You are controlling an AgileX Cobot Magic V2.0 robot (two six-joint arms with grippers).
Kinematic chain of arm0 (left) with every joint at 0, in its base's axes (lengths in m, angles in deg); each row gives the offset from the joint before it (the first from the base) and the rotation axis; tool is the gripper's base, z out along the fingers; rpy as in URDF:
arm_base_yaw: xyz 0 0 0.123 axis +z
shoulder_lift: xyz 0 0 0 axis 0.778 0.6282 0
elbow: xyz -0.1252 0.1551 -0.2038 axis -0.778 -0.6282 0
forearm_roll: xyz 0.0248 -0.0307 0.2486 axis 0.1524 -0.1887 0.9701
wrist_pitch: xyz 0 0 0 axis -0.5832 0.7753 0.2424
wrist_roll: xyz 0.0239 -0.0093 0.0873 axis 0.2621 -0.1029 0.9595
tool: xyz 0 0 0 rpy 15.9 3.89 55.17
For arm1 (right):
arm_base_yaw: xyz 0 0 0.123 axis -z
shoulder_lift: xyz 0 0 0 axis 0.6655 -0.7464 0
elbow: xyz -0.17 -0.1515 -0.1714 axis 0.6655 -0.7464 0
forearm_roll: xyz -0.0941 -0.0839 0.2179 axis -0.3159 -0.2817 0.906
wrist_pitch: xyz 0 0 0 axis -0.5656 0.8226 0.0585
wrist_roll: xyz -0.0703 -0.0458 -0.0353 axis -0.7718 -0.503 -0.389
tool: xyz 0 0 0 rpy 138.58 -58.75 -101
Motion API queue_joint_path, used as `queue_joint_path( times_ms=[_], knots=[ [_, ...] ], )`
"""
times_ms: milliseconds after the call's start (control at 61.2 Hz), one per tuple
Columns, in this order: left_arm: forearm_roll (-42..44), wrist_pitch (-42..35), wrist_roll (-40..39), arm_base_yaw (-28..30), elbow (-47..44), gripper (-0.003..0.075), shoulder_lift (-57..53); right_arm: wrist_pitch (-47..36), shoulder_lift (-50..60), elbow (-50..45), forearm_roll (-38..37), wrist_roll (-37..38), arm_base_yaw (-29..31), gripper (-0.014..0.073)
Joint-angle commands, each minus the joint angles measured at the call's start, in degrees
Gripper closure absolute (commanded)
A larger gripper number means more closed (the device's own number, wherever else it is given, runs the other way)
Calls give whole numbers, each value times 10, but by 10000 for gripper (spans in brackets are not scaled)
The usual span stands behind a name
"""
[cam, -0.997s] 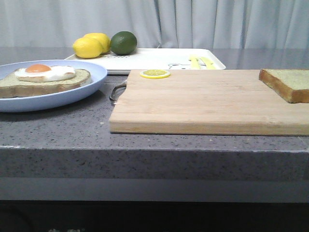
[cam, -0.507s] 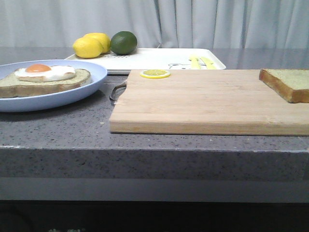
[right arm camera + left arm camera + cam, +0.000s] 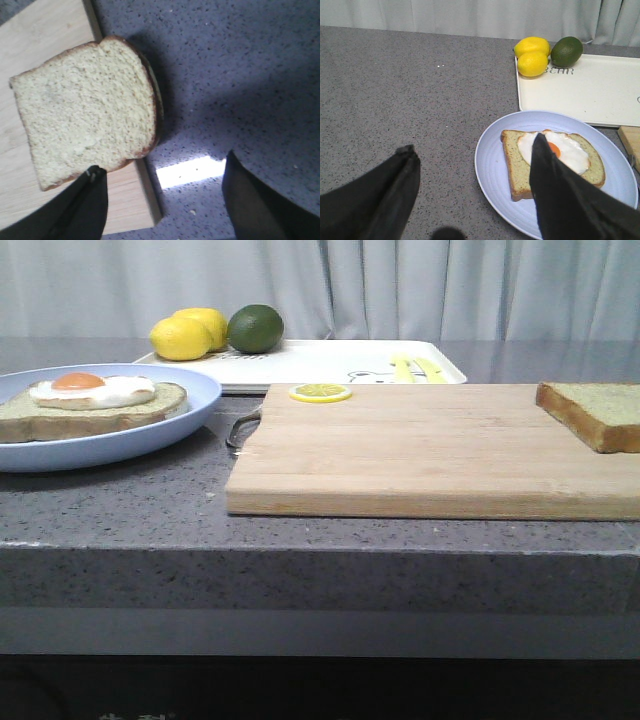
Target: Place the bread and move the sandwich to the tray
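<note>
- The bread lies flat at the far right end of the wooden cutting board; in my right wrist view the slice hangs a little over the board's edge, above the speckled grey counter.
- My right gripper hovers over that slice with its jaws spread wide and holding nothing. One dark finger sits over the slice's corner and the board; the other is over bare counter.
- The sandwich, a brown-crusted slice topped with a fried egg and orange yolk, rests on the round light-blue plate at the left of the counter, just beside the board.
- My left gripper hangs above the plate's near side, jaws wide apart and empty. One finger crosses in front of the egg; the other is over the counter, off to the plate's side.
- The tray lies behind the plate and the board. At its back left corner sit two lemons and an avocado, all touching.
- A lemon slice lies on the board's far left corner.
</note>
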State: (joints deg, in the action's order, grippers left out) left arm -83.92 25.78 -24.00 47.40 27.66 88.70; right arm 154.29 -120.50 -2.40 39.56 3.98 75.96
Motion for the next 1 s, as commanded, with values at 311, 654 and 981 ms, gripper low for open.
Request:
queue_joint_path(
  times_ms=[311,654,981],
  knots=[
    [3,-47,1,-4,16,251,5,60,-110,19,186,-148,51,88],
    [3,-48,1,-4,16,251,6,80,-171,19,216,-184,17,88],
    [3,-58,1,-4,16,251,6,104,-195,19,218,-203,-3,88]
  ],
)
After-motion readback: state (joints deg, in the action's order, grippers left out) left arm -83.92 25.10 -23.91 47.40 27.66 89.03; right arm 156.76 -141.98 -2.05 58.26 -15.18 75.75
